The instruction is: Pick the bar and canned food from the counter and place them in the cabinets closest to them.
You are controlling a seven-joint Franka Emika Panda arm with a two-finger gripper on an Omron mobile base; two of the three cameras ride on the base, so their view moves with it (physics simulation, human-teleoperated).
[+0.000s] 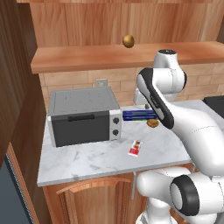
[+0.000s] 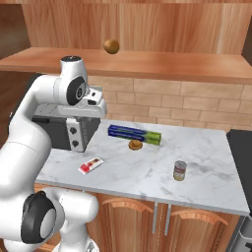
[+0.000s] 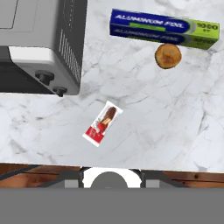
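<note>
Lying flat near the front edge of the surface (image 3: 183, 131), the bar (image 3: 102, 123) sits straight below the open, empty fingers (image 2: 93, 109), its long axis slanted across the front edge.

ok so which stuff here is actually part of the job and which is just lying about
Job:
- bar on the counter
- canned food
- cabinets

Lying about:
- foil box
- round pastry
- toaster oven
- brown ball on the shelf

The canned food (image 2: 180, 171) stands in plain view on the right part of the counter.
</note>
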